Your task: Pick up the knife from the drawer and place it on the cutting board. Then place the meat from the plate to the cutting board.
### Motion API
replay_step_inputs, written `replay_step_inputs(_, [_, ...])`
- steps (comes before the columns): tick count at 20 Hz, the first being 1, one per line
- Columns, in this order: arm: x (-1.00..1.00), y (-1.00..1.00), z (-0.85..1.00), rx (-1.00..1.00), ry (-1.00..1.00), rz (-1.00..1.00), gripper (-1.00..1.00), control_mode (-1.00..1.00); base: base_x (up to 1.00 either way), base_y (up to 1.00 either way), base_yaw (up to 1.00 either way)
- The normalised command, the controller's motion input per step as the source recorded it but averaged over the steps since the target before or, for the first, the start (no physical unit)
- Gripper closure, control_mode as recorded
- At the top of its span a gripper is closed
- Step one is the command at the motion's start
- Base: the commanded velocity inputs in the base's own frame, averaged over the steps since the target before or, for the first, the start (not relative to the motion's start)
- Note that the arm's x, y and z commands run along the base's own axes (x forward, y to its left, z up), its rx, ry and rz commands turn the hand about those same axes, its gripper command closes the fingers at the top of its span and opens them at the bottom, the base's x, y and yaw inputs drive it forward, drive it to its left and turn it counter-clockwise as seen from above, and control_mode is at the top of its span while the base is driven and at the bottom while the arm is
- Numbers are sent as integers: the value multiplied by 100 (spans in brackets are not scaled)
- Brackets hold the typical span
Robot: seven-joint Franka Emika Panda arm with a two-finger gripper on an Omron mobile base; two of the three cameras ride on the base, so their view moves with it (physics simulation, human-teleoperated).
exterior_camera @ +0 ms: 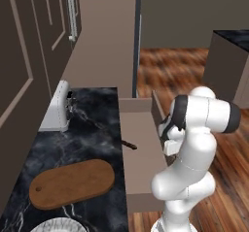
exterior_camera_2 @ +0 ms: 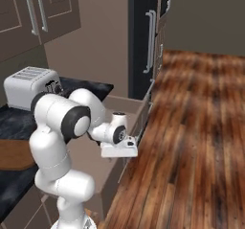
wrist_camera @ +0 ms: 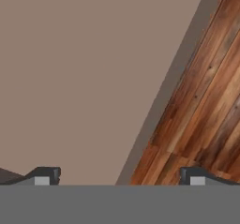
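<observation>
The drawer [exterior_camera: 143, 163] stands pulled out from the black marble counter, its tan inside plain and flat. The knife [exterior_camera: 129, 144] lies at the drawer's left side by the counter edge, showing as a short dark piece. On the counter lies the brown cutting board [exterior_camera: 73, 182], with the plate [exterior_camera: 57, 224] partly cut off at the bottom edge. The meat is out of view. My gripper [wrist_camera: 119, 177] hangs open over the drawer's front part, fingertips [wrist_camera: 44, 176] wide apart with nothing between them. It sits to the right of the knife.
A silver toaster [exterior_camera: 58, 107] stands at the back of the counter, under the upper cabinets. Wooden floor [exterior_camera_2: 191, 127] stretches to the right of the drawer. A dark-topped block [exterior_camera: 233, 56] stands far right, and a tall cabinet [exterior_camera_2: 143, 36] rises beyond the drawer.
</observation>
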Motion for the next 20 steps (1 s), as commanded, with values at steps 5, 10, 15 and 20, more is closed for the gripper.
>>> replay_step_inputs(5, [-51,-100,-10,6,-10,9,-100,-100,0,0,0])
replay_step_inputs(10, [-35,-95,-6,4,-9,7,-100,-100,0,0,0])
replay_step_inputs(15, [-1,-19,0,1,-1,1,-100,-100,0,0,0])
replay_step_inputs(20, [0,5,53,0,0,-2,-100,-100,0,0,0])
